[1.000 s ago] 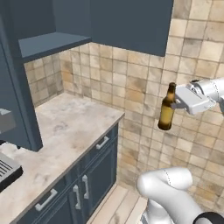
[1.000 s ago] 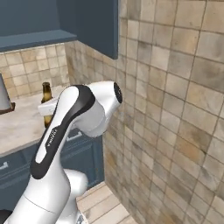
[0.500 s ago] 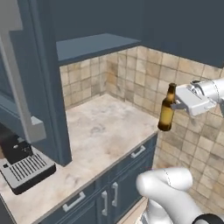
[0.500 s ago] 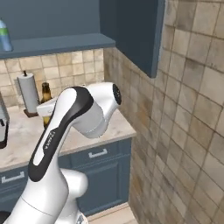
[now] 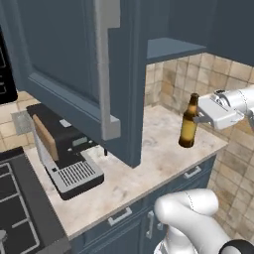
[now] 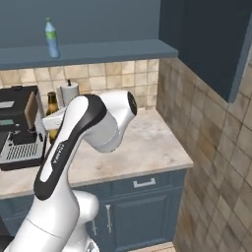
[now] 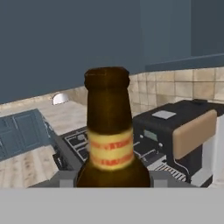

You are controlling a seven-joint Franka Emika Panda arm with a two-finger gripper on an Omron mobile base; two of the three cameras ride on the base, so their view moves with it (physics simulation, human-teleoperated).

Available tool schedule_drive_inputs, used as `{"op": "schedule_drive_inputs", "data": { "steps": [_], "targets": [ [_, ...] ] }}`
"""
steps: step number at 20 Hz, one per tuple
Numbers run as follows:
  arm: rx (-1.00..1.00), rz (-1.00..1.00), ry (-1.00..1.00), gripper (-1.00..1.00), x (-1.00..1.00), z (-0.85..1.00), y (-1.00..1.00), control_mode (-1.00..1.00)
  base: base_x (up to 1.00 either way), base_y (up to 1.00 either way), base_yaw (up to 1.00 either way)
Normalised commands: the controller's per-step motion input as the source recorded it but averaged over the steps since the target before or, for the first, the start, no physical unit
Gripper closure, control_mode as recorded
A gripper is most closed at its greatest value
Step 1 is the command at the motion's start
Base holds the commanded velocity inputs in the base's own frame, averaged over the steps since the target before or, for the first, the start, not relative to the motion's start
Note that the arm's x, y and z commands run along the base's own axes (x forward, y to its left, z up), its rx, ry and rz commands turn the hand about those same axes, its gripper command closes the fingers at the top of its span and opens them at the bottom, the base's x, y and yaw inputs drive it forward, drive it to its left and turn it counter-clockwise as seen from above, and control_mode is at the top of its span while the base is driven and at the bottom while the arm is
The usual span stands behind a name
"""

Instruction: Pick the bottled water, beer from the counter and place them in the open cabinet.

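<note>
Your gripper is pinching the beer upright, clear above the counter. The water bottle already stands on the cabinet shelf. Raise the beer above the shelf edge first, keep it vertical, and set it well apart from the water.

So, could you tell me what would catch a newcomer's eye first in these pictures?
Probably the small brown glass beer bottle, held upright in the robot's hand above the beige marbled counter. Next, the small light-blue plastic water bottle with a green cap, standing alone on the blue-grey cabinet shelf. The black coffee machine sits on the counter under the tall open cabinet door.
</note>
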Motion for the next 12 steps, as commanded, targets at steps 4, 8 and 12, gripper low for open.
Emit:
{"op": "schedule_drive_inputs", "data": {
  "steps": [4,8,12],
  "targets": [
    [0.00,0.00,0.00,1.00,0.00,0.00,0.00,1.00,0.14,0.15,0.30],
    [0.00,0.00,0.00,1.00,0.00,0.00,0.00,1.00,0.19,0.00,0.35],
    [0.00,0.00,0.00,1.00,0.00,0.00,0.00,1.00,0.18,0.02,0.37]
  ]
}}
